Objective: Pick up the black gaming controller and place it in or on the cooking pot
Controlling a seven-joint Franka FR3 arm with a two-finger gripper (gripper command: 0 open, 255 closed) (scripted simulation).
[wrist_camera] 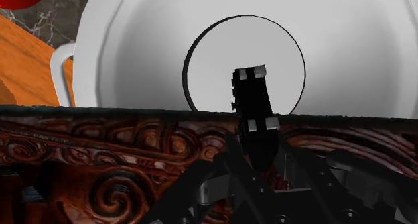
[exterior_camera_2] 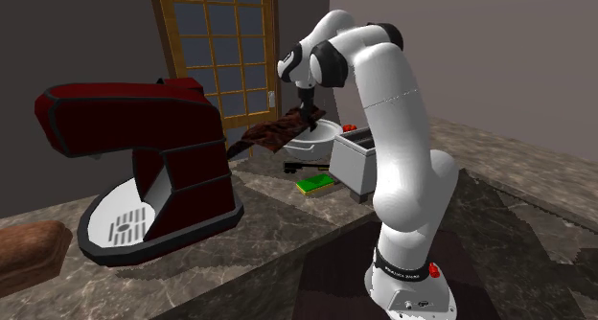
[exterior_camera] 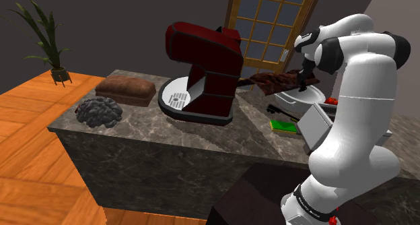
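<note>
My black gripper [exterior_camera: 304, 79] [exterior_camera_2: 305, 113] is shut on the gaming controller [exterior_camera: 269, 81] [exterior_camera_2: 273, 131], a long flat dark red-brown piece with carved swirls. It is gripped at one end and sticks out sideways toward the red coffee machine. Just under it stands the white cooking pot [exterior_camera: 301, 100] [exterior_camera_2: 323, 136] on the counter. In the wrist view the gripper [wrist_camera: 254, 98] clasps the controller's [wrist_camera: 100, 169] edge, and the pot's pale inner wall [wrist_camera: 348, 62] opens right behind it, its handle [wrist_camera: 61, 68] to one side.
A big red coffee machine [exterior_camera: 202, 62] [exterior_camera_2: 144, 165] takes the middle of the marble counter. A brown loaf [exterior_camera: 126, 90] and a grey lumpy thing [exterior_camera: 99, 112] lie beyond it. A green sponge [exterior_camera: 284, 126], a small black item [exterior_camera: 276, 111] and a grey box [exterior_camera_2: 359, 160] crowd the pot.
</note>
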